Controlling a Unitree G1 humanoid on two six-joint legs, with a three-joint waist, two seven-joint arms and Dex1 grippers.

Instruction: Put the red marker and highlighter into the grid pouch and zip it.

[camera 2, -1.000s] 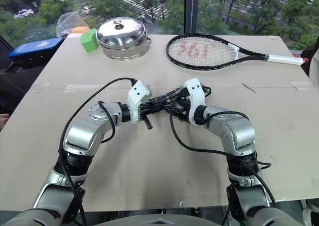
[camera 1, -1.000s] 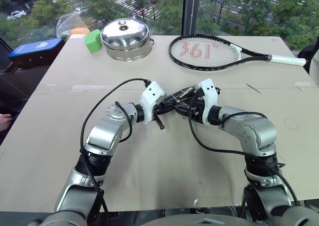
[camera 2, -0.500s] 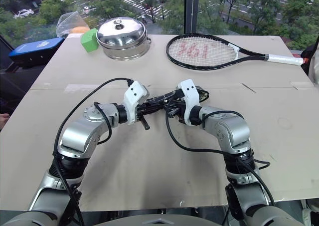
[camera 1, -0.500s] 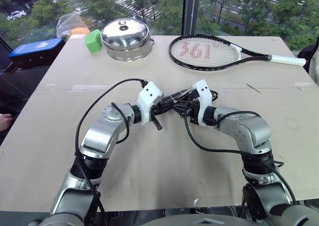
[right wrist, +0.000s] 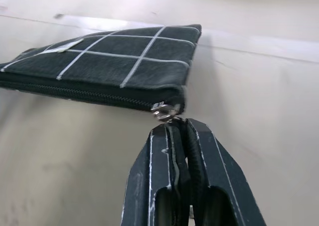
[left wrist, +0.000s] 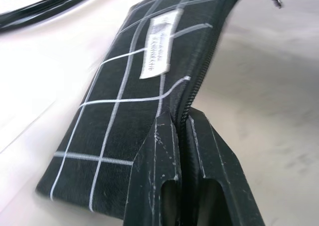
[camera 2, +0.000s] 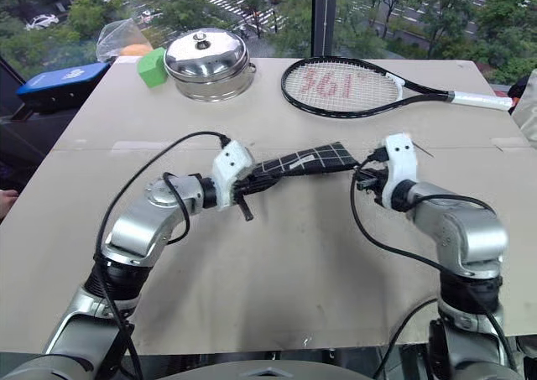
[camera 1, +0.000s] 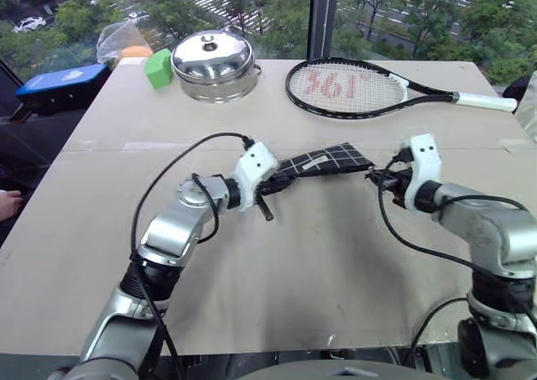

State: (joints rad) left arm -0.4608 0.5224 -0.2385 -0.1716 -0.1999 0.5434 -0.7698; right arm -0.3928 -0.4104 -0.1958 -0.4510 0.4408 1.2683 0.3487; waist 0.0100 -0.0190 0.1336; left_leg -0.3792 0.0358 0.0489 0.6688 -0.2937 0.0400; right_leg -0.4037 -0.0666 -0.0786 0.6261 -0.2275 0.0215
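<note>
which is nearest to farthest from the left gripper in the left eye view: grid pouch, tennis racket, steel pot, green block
1. Grid pouch: clamped in the left gripper itself, stretching toward the right arm.
2. Tennis racket and steel pot: too close to call; the racket lies farther back on the right, the pot farther back on the left.
3. Green block: farthest, beside the pot at the back left corner.

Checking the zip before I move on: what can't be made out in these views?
- Red marker and highlighter: nowhere outside; the grid pouch fabric hides any contents.
- Pinched part of the zipper pull: right wrist view, the right pincer fingers cover it.
- Zipper's near end: left wrist view, behind the left pincer.
</note>
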